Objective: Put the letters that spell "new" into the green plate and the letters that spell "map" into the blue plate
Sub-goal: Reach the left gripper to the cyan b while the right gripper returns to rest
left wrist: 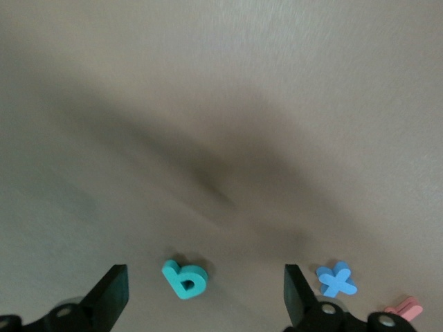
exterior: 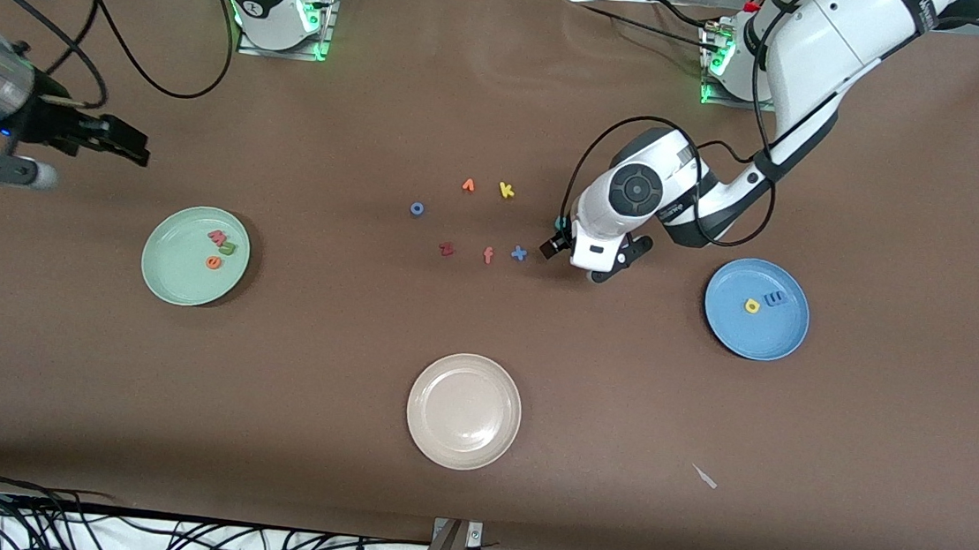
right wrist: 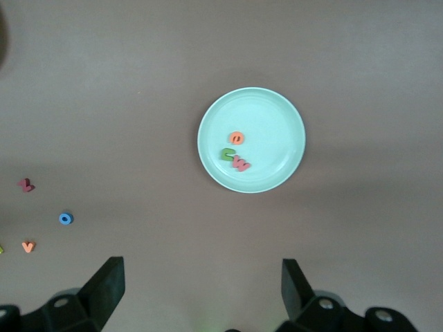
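Teal "a" (left wrist: pixel 185 279) between open jaws

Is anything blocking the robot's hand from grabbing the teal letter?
No. The left hand is open and low over the table, and the teal letter lies flat on bare table between its fingers. The blue cross-shaped letter lies beside it, outside the fingers, so nothing visible is in the way.

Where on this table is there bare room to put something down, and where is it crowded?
Bare cloth lies between the green plate and the cream-white plate, and between that plate and the blue plate. The crowded part is the loose letters mid-table, where the left claw stands open around the teal letter.
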Robot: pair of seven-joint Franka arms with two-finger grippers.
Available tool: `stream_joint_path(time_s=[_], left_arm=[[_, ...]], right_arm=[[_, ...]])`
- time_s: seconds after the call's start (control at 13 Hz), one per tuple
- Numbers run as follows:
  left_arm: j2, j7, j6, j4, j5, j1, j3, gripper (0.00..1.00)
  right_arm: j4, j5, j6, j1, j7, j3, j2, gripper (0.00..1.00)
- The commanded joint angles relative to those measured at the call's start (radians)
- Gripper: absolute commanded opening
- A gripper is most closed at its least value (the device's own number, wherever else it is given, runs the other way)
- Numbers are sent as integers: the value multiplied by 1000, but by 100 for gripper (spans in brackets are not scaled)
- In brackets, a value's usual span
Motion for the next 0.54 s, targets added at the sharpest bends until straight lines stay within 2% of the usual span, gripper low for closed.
stream_joint_path(time_s=[0.0, 0.46], left_arm=[[1, -56, 29, -18, 28, -20, 9, 99], [2, -245, 77, -78, 60, -24, 11, 98]], right_arm=[[32, -1, -27, -32, -8, 14, 6, 100], [32, -8, -16, -35, 16, 15, 4, 100]])
